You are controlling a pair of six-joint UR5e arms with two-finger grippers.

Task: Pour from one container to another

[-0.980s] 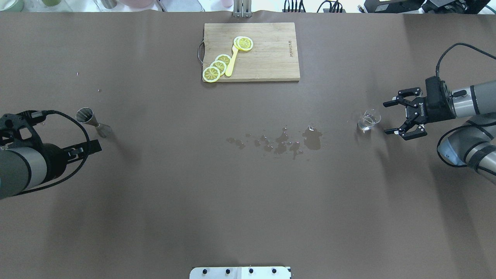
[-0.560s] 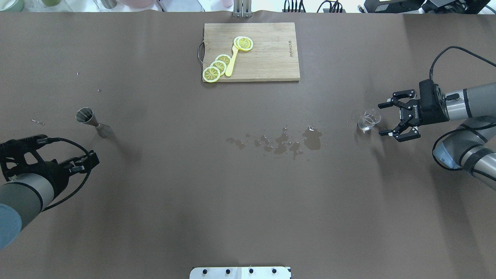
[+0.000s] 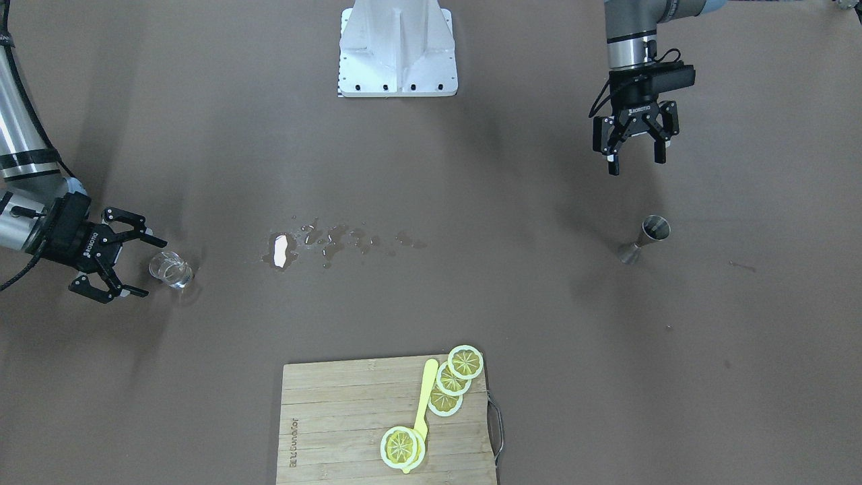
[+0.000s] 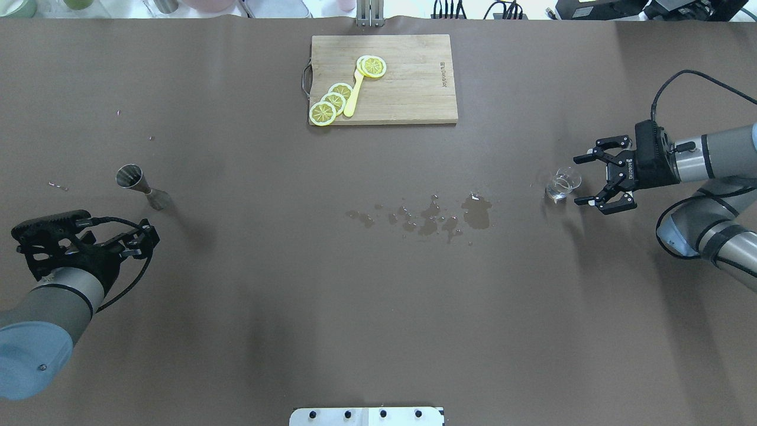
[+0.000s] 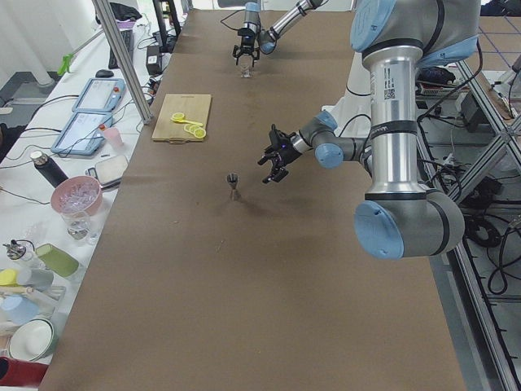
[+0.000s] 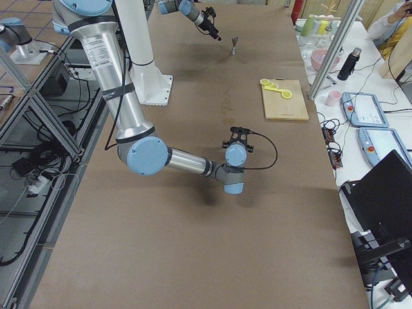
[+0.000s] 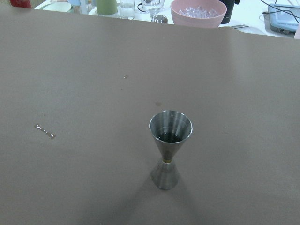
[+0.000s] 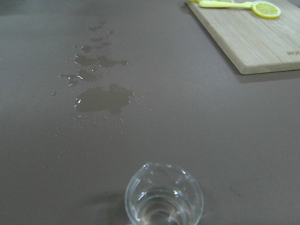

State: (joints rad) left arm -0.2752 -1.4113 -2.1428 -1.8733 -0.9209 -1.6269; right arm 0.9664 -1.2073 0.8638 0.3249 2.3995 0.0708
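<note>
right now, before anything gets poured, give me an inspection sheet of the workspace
surface: brown table cover, with wet spill patches near the middle
job's things: metal jigger upright on the robot's left side; clear glass cup upright on its right, apparently with a little clear liquid in it
clutter: wooden cutting board at the far edge, carrying lemon slices and a yellow utensil
grippers: left tool open, empty, apart from the jigger; right tool open, empty, its fingers to either side of the cup's near edge
cables: black cable arcs over the right wrist, off the table
surroundings: side bench with a pink bowl and bottles
</note>
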